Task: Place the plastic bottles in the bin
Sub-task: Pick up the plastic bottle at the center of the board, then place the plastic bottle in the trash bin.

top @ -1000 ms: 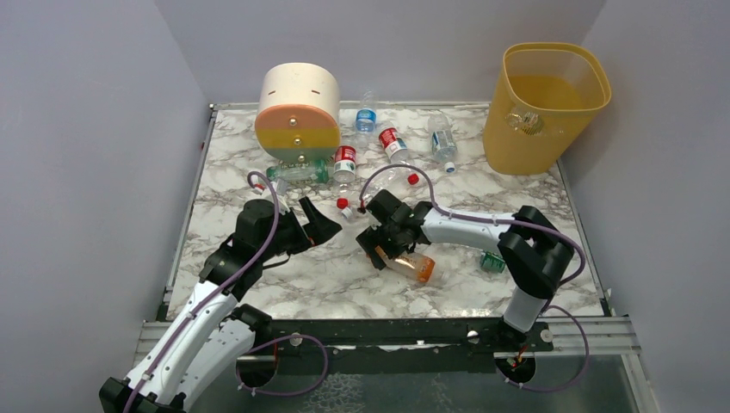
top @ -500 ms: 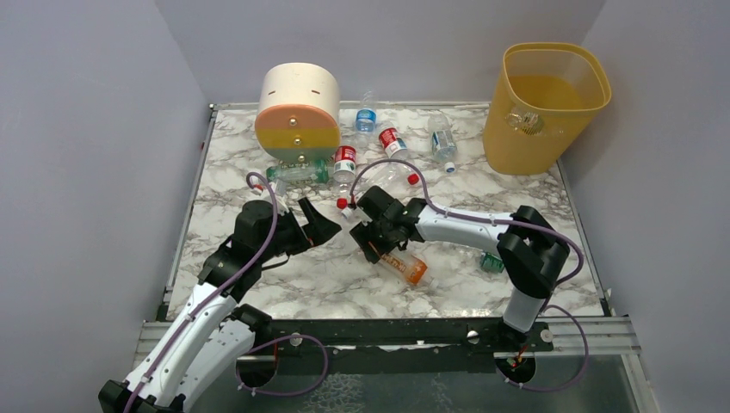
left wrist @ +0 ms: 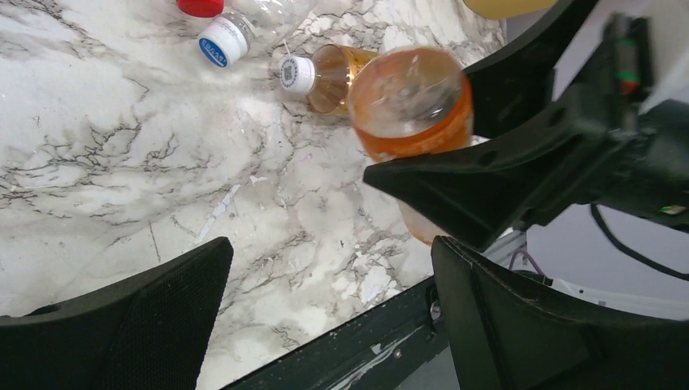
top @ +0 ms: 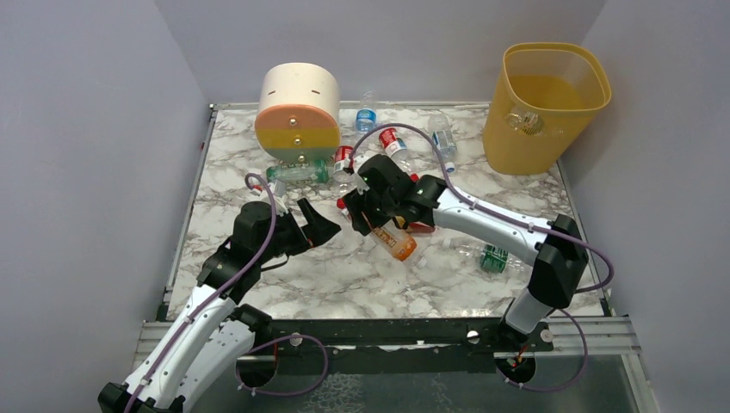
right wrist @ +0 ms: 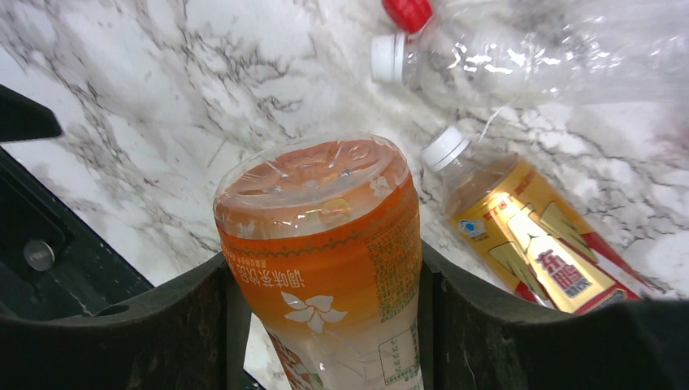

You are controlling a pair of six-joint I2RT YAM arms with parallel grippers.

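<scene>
My right gripper is shut on an orange-labelled plastic bottle, held off the marble table near its middle with the bottle's base pointing out. The same bottle hangs in front of my left gripper, which stands open and empty just to its left. Several other plastic bottles lie at the back: red-labelled ones, blue-labelled ones and a green one. A yellow-labelled bottle lies under my right gripper. The yellow-orange bin stands at the far right corner.
A round cream-orange-yellow-green drawer unit stands at the back left of centre. A clear bottle with a green label lies by the right arm's elbow. Grey walls enclose the table on three sides, and a black rail edges the near side.
My right gripper has closed on the orange bottle and lifted it off the table, carrying it away from the near edge. The left arm has stayed still.
</scene>
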